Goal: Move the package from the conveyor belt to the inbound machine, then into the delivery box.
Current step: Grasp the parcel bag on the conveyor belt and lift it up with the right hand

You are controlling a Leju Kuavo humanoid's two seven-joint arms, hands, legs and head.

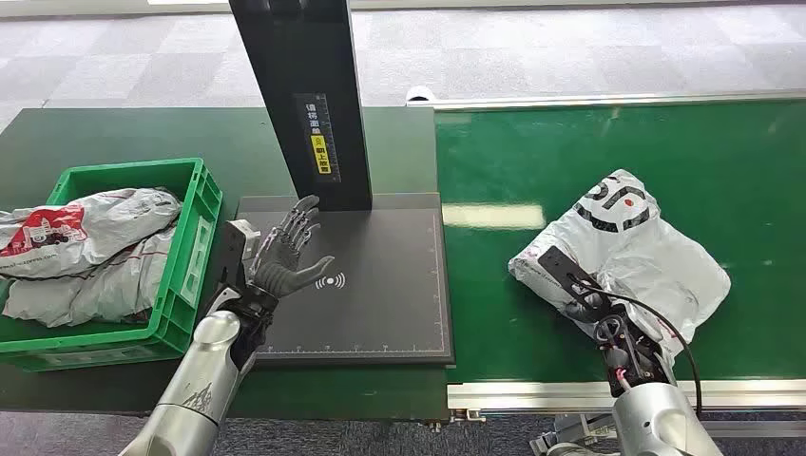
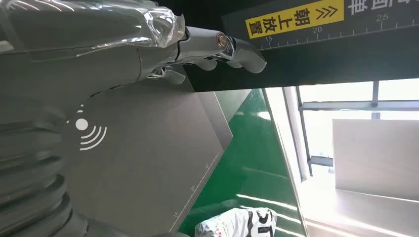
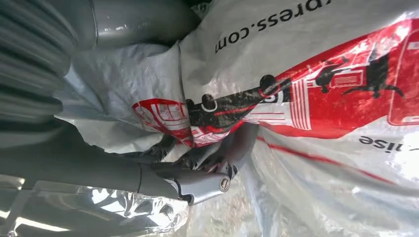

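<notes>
The package (image 1: 632,247), a white plastic mailer with black print, lies crumpled on the green conveyor belt (image 1: 532,152) near its front edge. My right hand (image 1: 589,304) grips its near left corner; in the right wrist view the thumb (image 3: 138,22) and the fingers (image 3: 197,173) pinch the wrinkled red-printed wrap (image 3: 321,98) between them. The inbound machine's dark scan plate (image 1: 380,304) lies left of the belt, with a black post (image 1: 304,95) behind it. My left hand (image 1: 285,252) hovers open over the plate's left part, fingers (image 2: 217,47) spread, holding nothing.
A green crate (image 1: 190,275) stands left of the plate and holds grey packages (image 1: 86,247). The belt's metal rail (image 1: 608,391) runs along the front edge by my right arm. The left wrist view looks across the plate (image 2: 148,148) to the package (image 2: 237,222).
</notes>
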